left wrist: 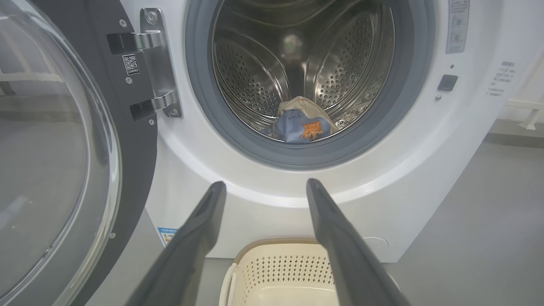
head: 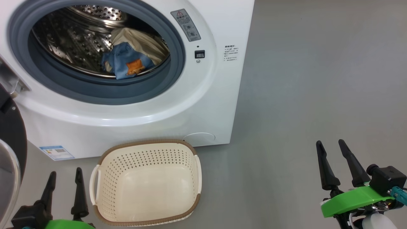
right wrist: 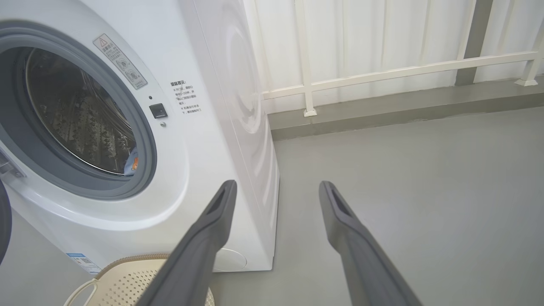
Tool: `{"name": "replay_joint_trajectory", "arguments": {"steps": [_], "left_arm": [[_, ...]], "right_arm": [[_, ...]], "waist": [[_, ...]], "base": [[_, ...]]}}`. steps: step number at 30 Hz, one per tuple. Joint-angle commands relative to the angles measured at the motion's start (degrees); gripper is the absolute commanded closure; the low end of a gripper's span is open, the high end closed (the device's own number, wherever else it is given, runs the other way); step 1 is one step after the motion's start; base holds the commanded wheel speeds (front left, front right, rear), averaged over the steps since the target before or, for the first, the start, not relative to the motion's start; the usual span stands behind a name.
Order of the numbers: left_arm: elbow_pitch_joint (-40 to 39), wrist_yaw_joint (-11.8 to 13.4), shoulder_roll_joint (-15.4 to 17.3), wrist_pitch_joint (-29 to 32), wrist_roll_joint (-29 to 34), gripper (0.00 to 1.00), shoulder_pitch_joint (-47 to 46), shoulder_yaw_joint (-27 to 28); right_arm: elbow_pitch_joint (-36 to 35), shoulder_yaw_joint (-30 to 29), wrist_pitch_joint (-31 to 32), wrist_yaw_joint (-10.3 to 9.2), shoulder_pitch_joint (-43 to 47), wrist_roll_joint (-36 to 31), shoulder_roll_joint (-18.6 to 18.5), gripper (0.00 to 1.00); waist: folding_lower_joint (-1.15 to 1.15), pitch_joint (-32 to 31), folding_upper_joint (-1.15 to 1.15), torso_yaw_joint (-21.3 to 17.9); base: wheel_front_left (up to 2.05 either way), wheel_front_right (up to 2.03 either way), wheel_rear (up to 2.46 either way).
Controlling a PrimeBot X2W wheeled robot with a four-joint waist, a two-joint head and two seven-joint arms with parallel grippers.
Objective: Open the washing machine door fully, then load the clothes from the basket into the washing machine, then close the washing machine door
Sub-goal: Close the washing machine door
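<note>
The washing machine (head: 203,105) stands with its door (head: 12,133) swung out to the left, the black rim and clear glass (left wrist: 42,148) close beside my left arm. The clothes (head: 133,57), blue with an orange print and cream, lie inside the steel drum (left wrist: 301,125). The cream basket (head: 143,142) sits on the floor before the machine with nothing in it. My left gripper (head: 65,171) is open, low and left of the basket, pointing at the drum mouth (left wrist: 265,183). My right gripper (head: 330,142) is open over bare floor, right of the machine (right wrist: 277,183).
Grey floor (head: 302,79) spreads to the right of the machine. A raised ledge (right wrist: 403,106) with a white railing (right wrist: 382,72) runs along the wall behind the machine's right side. The open door's hinge (left wrist: 157,63) stands at the drum's left.
</note>
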Motion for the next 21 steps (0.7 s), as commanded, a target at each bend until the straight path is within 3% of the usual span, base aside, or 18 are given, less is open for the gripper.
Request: {"name": "replay_joint_trajectory", "arguments": {"steps": [1,21], "left_arm": [[-1.84,-0.12,1.03,-0.32,-0.18,0.0,-0.57,1.59],[-1.69,-0.12,0.96,-0.32,-0.37,0.0,-0.27,1.26]], "right_arm": [[-1.38,0.95,-0.46,0.25,-0.44,0.42,-0.44,0.0],[-1.36,1.03,-0.46,0.25,-0.24,0.47,-0.31,0.0]], "waist": [[0.0,0.07,0.0,-0.02],[0.0,-0.57,0.0,0.01]], "base": [[0.0,0.0,0.0],[0.0,0.0,0.0]]}}
